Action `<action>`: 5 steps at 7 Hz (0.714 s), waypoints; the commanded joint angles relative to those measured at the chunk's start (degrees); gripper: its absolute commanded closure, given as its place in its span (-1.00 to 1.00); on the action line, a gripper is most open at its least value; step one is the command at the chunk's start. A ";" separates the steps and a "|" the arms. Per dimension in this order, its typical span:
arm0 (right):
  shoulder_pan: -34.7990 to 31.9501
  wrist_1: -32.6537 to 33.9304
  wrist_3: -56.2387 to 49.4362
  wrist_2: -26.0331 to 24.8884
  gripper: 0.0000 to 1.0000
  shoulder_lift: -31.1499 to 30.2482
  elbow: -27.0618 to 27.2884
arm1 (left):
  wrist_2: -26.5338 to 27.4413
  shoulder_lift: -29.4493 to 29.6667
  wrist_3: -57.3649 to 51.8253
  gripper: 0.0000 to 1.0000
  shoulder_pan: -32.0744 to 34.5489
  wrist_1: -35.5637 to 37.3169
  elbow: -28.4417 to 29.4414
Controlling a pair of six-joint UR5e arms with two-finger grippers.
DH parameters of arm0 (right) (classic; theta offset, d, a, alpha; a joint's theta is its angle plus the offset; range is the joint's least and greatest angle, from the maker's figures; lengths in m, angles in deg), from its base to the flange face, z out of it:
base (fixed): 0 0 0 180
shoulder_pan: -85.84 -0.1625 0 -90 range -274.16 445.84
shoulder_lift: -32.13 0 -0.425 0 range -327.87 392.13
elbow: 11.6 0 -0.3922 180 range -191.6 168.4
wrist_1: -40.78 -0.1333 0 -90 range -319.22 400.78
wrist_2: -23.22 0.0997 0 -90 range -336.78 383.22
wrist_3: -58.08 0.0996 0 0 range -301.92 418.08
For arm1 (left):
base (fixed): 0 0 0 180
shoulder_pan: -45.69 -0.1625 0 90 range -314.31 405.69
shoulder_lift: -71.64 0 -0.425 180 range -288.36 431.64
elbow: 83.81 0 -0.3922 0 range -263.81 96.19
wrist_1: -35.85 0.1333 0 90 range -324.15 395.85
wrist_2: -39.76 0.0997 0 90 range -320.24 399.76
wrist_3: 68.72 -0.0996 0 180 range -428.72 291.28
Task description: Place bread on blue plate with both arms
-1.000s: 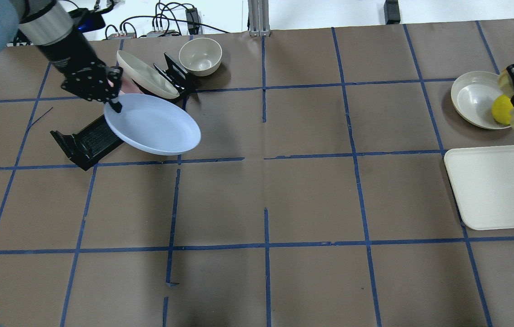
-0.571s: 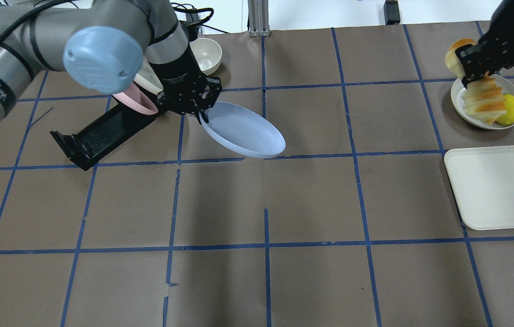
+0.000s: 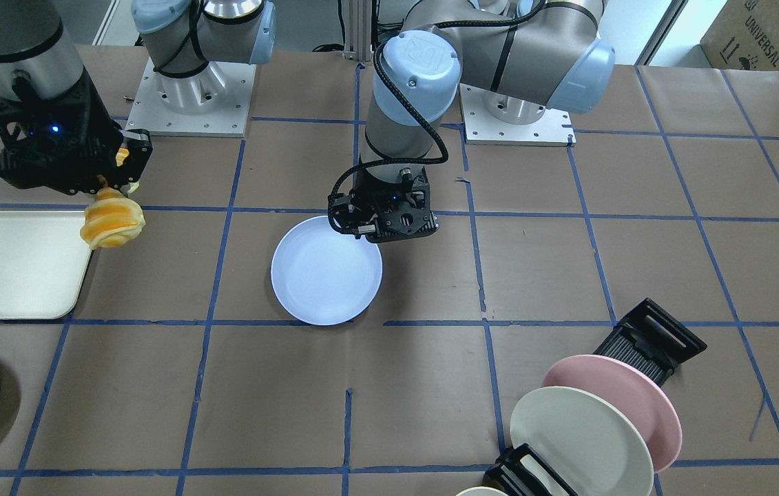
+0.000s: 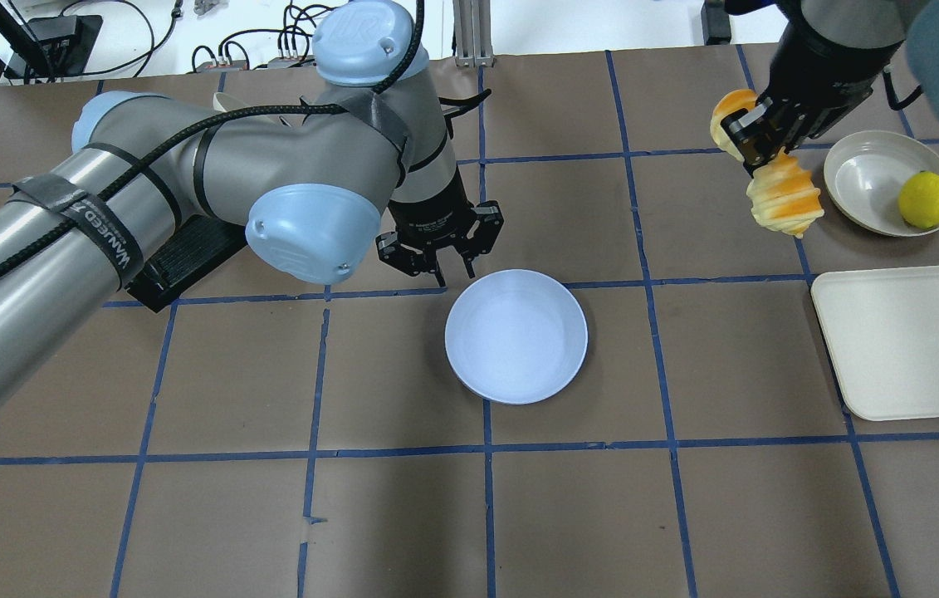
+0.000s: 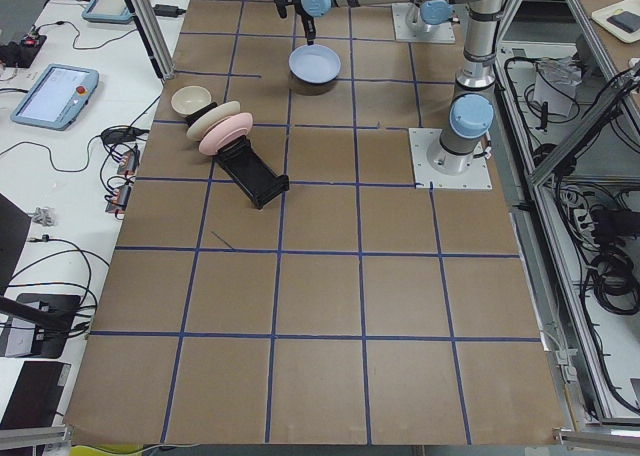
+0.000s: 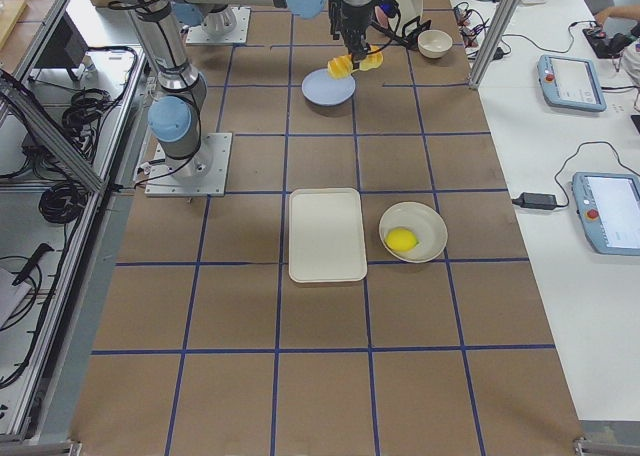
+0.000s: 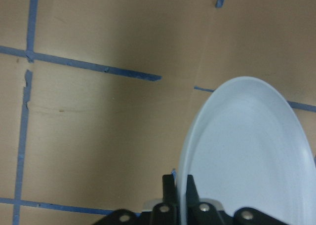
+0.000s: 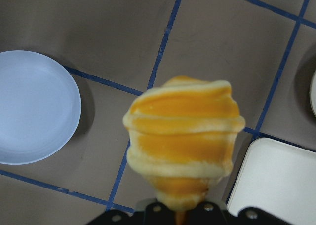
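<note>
Two jobs shared between the arms, judged about midway: plate brought to the middle, bread not yet on it.

Far left, black dish rack [image 4: 174,270] lying on the table, well apart from the work. Next, left gripper [image 4: 452,270] opening just above the far-left rim of the blue plate [image 4: 516,336], letting go of it. Gripped at the rim, most likely, to keep the plate level and leave its whole face open for the bread. Lay flat near the table's centre, either on the surface or just above it; could not tell which.

Further right, right gripper [image 4: 760,149] clamped around the middle of the bread [image 4: 784,195], with an end sticking out on either side of the jaws, high over the table and well apart from the plate. Held by the middle, probably, to keep it balanced on the way to the plate. Beyond that, cream bowl [image 4: 851,178] with a lemon [image 4: 926,199], then white tray [image 4: 909,340], both away from the direct line.

Bare table between bread and plate. Right and near sides of the rim open for an approach; far-left side taken by the left gripper, so best avoided. Shallow rim, little to stop a long roll sliding off: called for a centred lay.
</note>
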State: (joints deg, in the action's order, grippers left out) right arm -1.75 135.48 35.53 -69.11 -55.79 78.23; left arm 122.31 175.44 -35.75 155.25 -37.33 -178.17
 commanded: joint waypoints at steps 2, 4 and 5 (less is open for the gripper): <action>-3.29 2.51 1.01 -0.83 0.91 1.00 1.05 | 0.07 0.53 -12.39 -0.99 -4.84 0.84 1.10; -6.25 3.04 2.06 -0.74 0.91 1.87 2.36 | 0.07 -1.92 -29.10 -1.00 -15.72 -1.77 1.63; -9.06 5.30 5.64 -0.57 0.91 2.31 3.58 | 0.16 -3.68 -35.10 -1.00 -19.87 -4.49 2.41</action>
State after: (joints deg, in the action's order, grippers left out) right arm -7.79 138.90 38.16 -69.77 -54.02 80.57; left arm 122.32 173.65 -62.51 140.87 -39.12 -176.51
